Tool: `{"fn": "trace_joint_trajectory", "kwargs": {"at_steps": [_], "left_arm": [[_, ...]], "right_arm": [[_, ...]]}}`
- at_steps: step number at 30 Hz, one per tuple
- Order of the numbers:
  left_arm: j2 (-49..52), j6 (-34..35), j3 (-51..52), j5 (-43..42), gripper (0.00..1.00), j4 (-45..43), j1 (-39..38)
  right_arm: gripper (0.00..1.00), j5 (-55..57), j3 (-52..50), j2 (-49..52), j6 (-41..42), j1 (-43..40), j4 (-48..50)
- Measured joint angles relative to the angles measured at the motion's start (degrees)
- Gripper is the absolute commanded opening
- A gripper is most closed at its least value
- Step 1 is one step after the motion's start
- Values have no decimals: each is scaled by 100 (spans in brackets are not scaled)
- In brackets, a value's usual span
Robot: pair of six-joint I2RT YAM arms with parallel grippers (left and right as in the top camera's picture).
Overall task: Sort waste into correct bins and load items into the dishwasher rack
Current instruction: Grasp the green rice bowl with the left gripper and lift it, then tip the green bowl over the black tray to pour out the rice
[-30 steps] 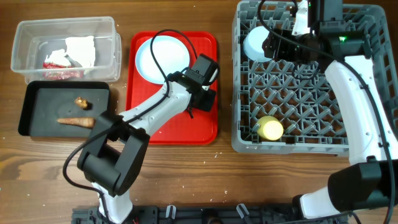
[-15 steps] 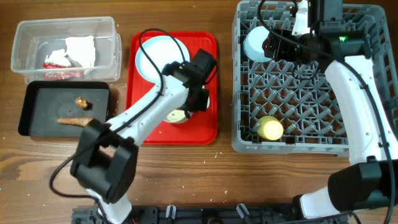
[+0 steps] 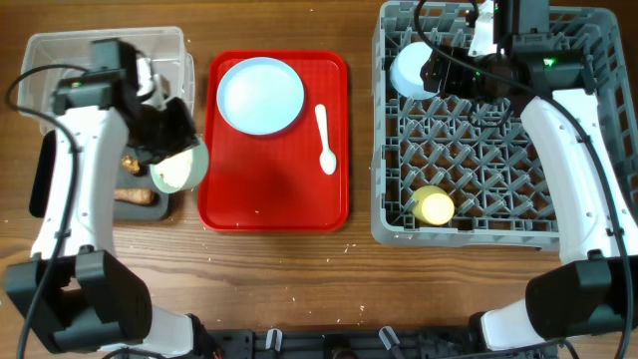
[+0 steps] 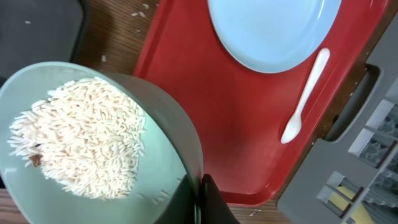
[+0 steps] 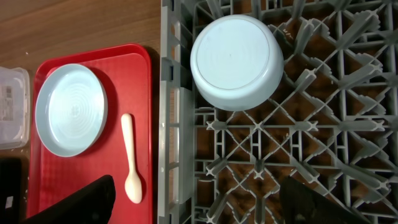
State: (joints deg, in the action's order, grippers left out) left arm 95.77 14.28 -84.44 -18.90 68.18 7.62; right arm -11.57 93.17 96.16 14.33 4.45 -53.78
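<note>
Right now the left gripper (image 4: 198,200) is pinching the rim of the pale blue small bowl (image 4: 93,137), with one finger inside and one outside. The bowl has some white rice (image 4: 81,143) in it. The arm holds it at the right edge of the black tray (image 3: 110,179), just beside the red serving tray (image 3: 269,189). I think it is there so the rice can be tipped out, because the black tray already holds food: a brown sausage piece (image 3: 130,195) and a small brown lump (image 3: 128,160). The bowl has to be empty before it can go in the rack. Paper and a wrapper sit in the clear tub (image 3: 60,50) behind.

The right gripper (image 5: 199,205) has its fingers spread wide and holds nothing. It hangs over the back left corner of the grey dishwasher rack (image 3: 498,189), above a white bowl (image 5: 236,62) that sits upside down so water can run off. A yellow cup (image 3: 434,205) stands near the rack's front.

The white plate (image 3: 260,95) and white plastic spoon (image 3: 325,140) lie on the red tray, not yet loaded.
</note>
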Motion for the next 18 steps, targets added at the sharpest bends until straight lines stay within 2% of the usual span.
{"fn": "trace_joint_trajectory", "kwargs": {"at_steps": [9, 18], "left_arm": [[-9, -616, 0, -741, 4, 22, 1412], [-9, -1023, 0, -1735, 4, -39, 2358]], "right_arm": [[86, 0, 0, 0, 0, 0, 0], [86, 0, -2, 0, 0, 0, -46]]}}
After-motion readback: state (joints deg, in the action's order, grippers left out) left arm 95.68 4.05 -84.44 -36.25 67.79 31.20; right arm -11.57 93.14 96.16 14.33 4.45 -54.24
